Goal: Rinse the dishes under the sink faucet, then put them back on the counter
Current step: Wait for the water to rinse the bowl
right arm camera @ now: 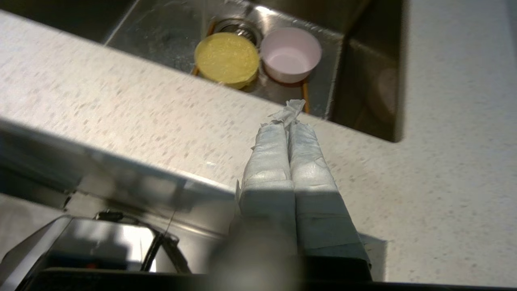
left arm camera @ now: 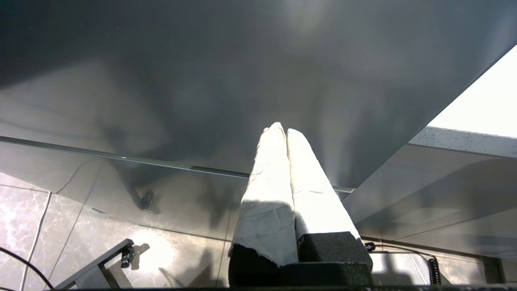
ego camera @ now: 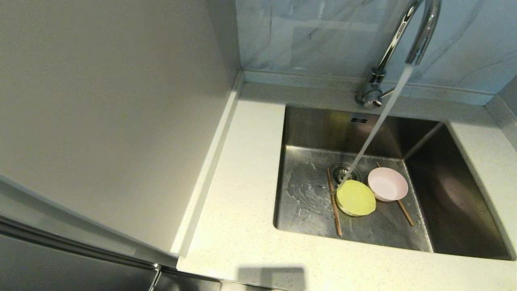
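Water (ego camera: 375, 129) hits yellow-green bowl (ego camera: 356, 197) in sink (ego camera: 452, 194); right end effector (right arm camera: 289, 121) closed, empty.

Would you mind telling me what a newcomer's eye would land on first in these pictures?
The water stream pouring from the sink faucet onto the yellow-green bowl in the sink. Beside it sits the pink bowl, with a chopstick lying on the basin floor on either side. The right gripper hangs shut above the counter's front edge.
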